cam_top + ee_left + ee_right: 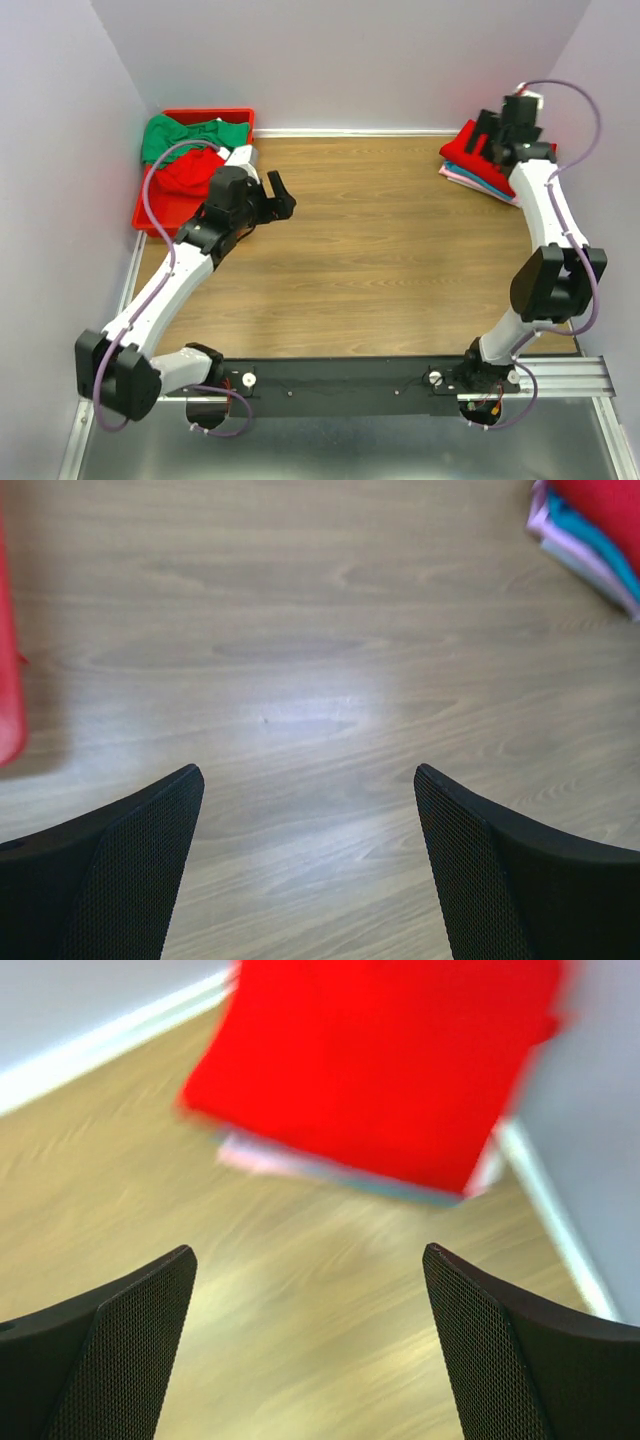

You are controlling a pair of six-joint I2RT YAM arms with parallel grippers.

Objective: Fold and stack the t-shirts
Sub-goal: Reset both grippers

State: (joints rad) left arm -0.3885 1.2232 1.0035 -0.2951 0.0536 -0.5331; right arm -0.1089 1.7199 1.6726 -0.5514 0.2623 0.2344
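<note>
left gripper (275, 195): jaws spread wide, nothing between them. hangs over the wood table (390, 250), just right of the red bin (210, 112), clear of any cloth. same in the wrist view: only table grain between the fingers (130, 880), bin edge at far left, stack corner at top right.

right gripper (485, 140): also fully open, grips nothing. sits at the far right corner, overlapping the stack (470, 160) in the top view. wrist view blurred, but shows both fingers (520, 1360) well apart, wood between them, folded cloth ahead of the tips and not touching.

folded red t-shirt (380, 1060): lies flat on top of the stack, far right corner of the table, close to the wall. under it teal t-shirt (590, 540), then pink t-shirt (580, 570), edges poking out on the side toward the table centre.

unfolded lot in the red bin, far left corner: green t-shirt (170, 135) crumpled at the back, second red t-shirt (185, 172) bunched in front of it, partly crossed by the left arm's purple cable (150, 190). cannot tell whether more cloth lies underneath.
</note>
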